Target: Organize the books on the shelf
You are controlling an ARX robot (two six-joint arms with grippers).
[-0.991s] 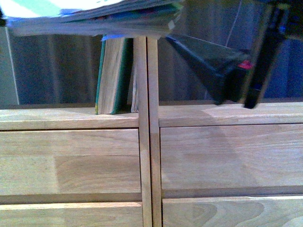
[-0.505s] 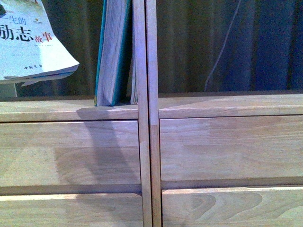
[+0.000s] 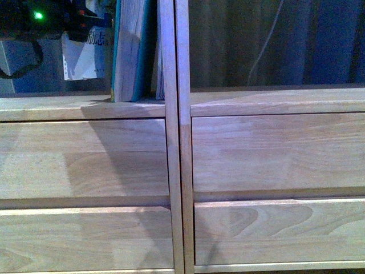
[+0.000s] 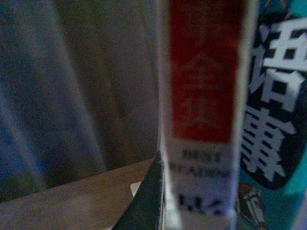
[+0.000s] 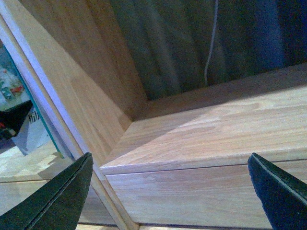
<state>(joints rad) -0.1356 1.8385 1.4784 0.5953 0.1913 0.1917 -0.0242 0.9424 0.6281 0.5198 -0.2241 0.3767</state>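
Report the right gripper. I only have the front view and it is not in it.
Observer: The right wrist view shows the right gripper with its jaws wide open, holding nothing, pointed at the right compartment of the shelf.
Operator: Now describe the white book up at the left.
Observer: In the left wrist view its spine is white with a red block at the top, and it stands upright.
Operator: Say what sits next to that spine.
Observer: A teal book with big white characters on a dark patch is close beside it. I cannot tell whether they touch.
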